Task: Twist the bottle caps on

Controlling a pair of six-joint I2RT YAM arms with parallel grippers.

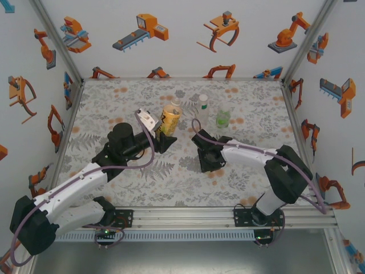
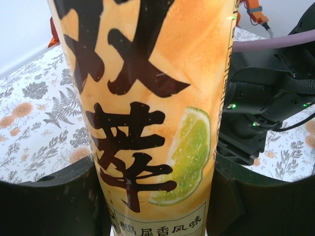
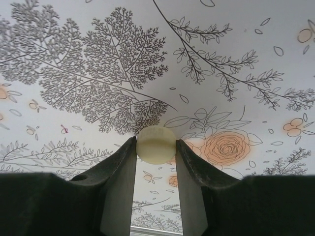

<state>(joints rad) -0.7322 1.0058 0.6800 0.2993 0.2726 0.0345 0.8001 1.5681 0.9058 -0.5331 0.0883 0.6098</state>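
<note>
While left end effector (image 2: 155, 196) clamps the orange bottle (image 1: 169, 119), right end effector (image 3: 156, 150) pinches one pale yellow cap (image 3: 156, 142) close to the counter (image 1: 171, 177). Three bottles total: green bottle (image 1: 223, 118) and slim clear bottle (image 1: 202, 108) stand just behind.

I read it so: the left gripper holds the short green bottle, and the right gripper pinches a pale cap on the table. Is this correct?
Not quite. The left gripper holds the orange-labelled bottle, not the green one; the left wrist view shows that label between its fingers. The rest stands: the right gripper pinches the pale cap on the table.
</note>
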